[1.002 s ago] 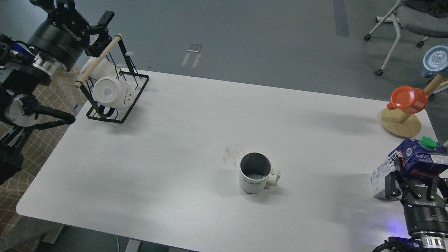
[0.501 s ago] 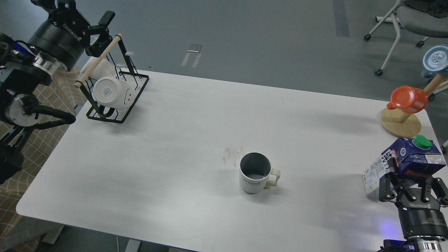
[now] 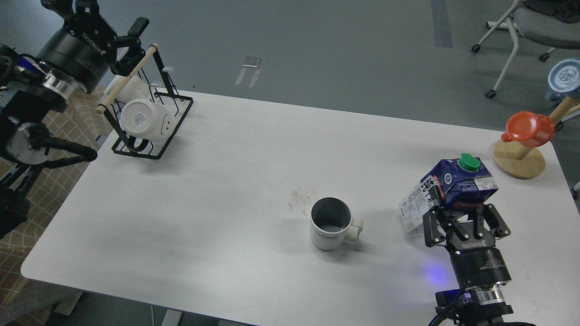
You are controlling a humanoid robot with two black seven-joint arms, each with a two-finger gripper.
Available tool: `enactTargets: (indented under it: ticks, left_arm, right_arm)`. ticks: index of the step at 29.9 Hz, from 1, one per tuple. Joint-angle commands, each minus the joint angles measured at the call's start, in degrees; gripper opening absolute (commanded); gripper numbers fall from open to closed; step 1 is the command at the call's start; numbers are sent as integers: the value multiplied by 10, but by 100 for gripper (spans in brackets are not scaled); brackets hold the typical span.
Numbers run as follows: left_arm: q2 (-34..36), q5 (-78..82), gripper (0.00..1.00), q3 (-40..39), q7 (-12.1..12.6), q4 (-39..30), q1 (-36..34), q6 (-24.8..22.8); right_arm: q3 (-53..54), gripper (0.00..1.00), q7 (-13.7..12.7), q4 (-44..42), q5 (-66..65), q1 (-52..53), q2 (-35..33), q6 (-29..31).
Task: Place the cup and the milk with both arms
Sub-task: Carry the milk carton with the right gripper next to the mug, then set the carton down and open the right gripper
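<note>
The cup (image 3: 330, 229), a cream-white ribbed mug with a dark grey inside and "HOME" on its side, stands upright on the white table (image 3: 226, 172), a little right of centre, handle to the right. My right gripper (image 3: 463, 216) is shut on the milk (image 3: 455, 185), a dark blue and white carton with a green cap, and holds it about upright to the right of the cup, clear of it. My left gripper (image 3: 130, 41) is open and empty at the far left, just above the wooden handle of the black rack.
A black wire rack (image 3: 152, 113) at the far left corner holds a smooth white smiley mug (image 3: 144, 119). An orange-red cup (image 3: 529, 128) hangs on a wooden stand (image 3: 519, 164) at the far right edge. A brownish stain (image 3: 301, 197) lies beside the cup. A chair stands beyond the table.
My right gripper has carried the milk left and away from the table's right edge, toward the cup. The left arm has barely moved. The cup has not moved.
</note>
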Motion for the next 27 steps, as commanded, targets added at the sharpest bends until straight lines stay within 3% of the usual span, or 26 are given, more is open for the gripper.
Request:
enactTargets:
  ticks: [1,16,24,25,27]
  left_arm:
    - [3,0,98,0,0,0,2,0]
    - [29,-1,98,-1,-1,-1,4,0]
    - [27,-1,98,-1,-2,-1,4,0]
    - [27,-1,98,-2,-2,-1,4,0]
    - [27,-1,98,-1,-2,-1,4,0]
  right_arm:
    - [-37,61,1,-13,-24,14,0,0]
    - [-56,63,0,-55,-43,48,0,0]
    - [-70,88,-20,-57,-44,50,0,0]
    - [-66,99,-21,-57,-44,49,0,0]
    - [-64,100,-21,-57,-44,48,0,0]
